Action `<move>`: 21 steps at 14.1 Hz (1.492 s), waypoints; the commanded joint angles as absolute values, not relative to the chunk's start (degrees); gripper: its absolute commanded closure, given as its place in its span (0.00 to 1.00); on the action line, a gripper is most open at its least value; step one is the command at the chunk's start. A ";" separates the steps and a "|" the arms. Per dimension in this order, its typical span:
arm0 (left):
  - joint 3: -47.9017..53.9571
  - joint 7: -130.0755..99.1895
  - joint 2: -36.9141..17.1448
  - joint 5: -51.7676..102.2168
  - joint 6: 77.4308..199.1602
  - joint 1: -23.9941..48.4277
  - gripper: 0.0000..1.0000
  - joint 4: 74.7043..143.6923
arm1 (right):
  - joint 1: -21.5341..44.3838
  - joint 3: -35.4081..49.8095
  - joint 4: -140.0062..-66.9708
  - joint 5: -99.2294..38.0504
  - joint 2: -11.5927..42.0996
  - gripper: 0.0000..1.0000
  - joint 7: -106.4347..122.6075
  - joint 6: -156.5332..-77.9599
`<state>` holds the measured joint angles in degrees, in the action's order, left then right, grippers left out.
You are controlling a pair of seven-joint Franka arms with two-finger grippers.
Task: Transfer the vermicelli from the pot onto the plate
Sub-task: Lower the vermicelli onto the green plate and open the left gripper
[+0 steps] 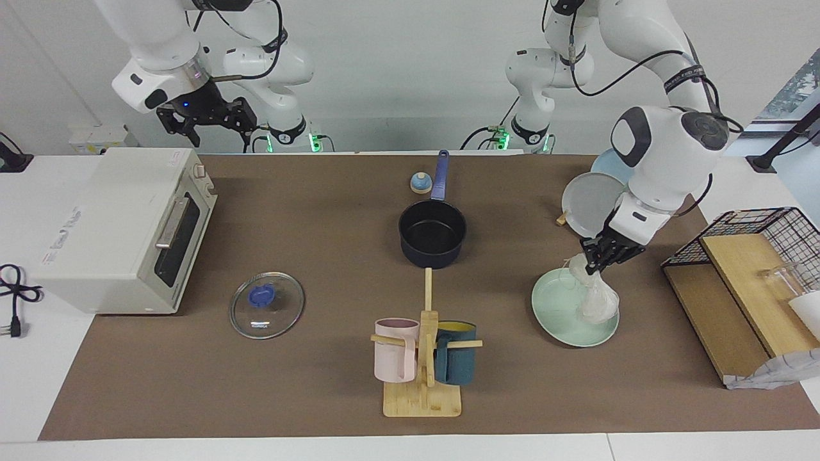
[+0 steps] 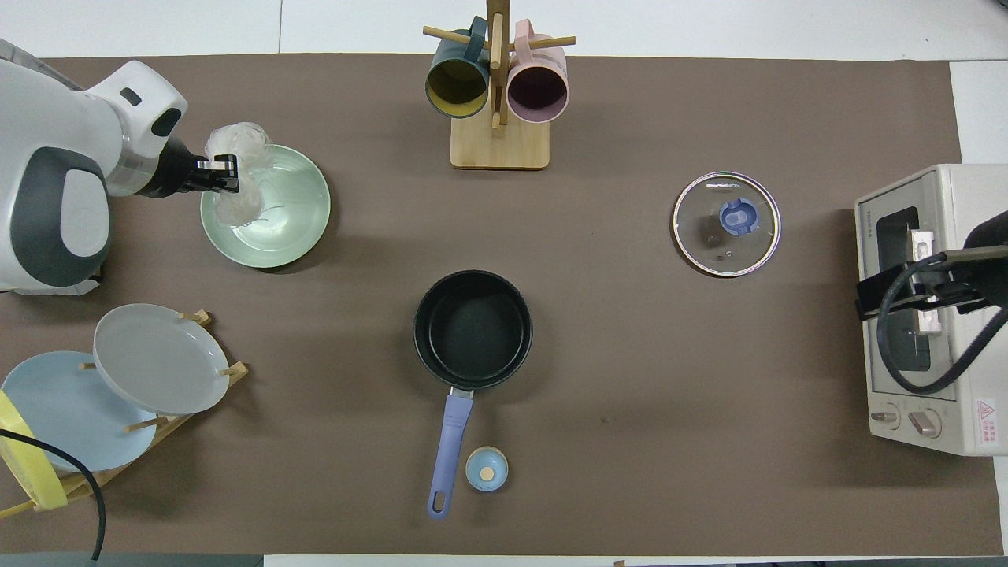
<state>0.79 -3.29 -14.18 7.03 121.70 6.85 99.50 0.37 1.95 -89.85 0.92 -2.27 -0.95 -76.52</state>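
The left gripper (image 1: pixel 602 256) hangs at the right of the facing view, over the plate (image 1: pixel 556 308), its fingers clamped on the top of the vermicelli (image 1: pixel 596 298). The bundle dangles below the fingertips; its lower lobe appears to reach the plate's surface on the part toward the left arm's end of the table, though actual contact cannot be confirmed. In the overhead view, at upper left of the frame, the noodles (image 2: pixel 236 177) overlap the plate's rim (image 2: pixel 272 260) and one lobe seems to sit at or past the edge farthest from the robots. The pot (image 1: pixel 432 234), centre frame, is empty, its black inside bare. The right gripper (image 1: pixel 206 115) waits at upper left of the facing view, raised above the toaster oven (image 1: pixel 122 224), jaws apart and holding nothing. Judgement: lifting and carrying are done; the step in hand is placement. The next move calls for lowering the bundle until its weight rests on the plate, preferably shifted toward the plate's centre, then parting the fingers and rising straight up. Risk: loose strands may cling to the fingers and drag the bundle off, or a lobe may spill over the rim.
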 commanded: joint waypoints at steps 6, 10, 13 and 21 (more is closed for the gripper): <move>1.05 1.49 -13.45 8.17 132.19 6.51 1.00 109.25 | -1.85 1.93 -92.99 1.05 -1.50 0.00 -0.18 -82.62; 1.05 2.11 -15.38 8.17 136.22 6.59 1.00 110.12 | -1.93 2.11 -92.99 1.05 -1.49 0.00 -0.26 -83.76; 1.05 2.46 -17.49 8.09 140.00 6.77 1.00 110.48 | -1.93 2.37 -92.99 1.05 -1.49 0.00 -0.35 -83.76; 0.70 5.63 -16.36 7.91 132.92 6.42 0.00 108.91 | -1.93 2.55 -92.90 1.05 -2.02 0.00 -0.26 -83.85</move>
<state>0.81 4.29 -18.40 7.03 137.32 6.76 109.68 -1.15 1.87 -91.33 0.92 -0.52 -0.85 -82.36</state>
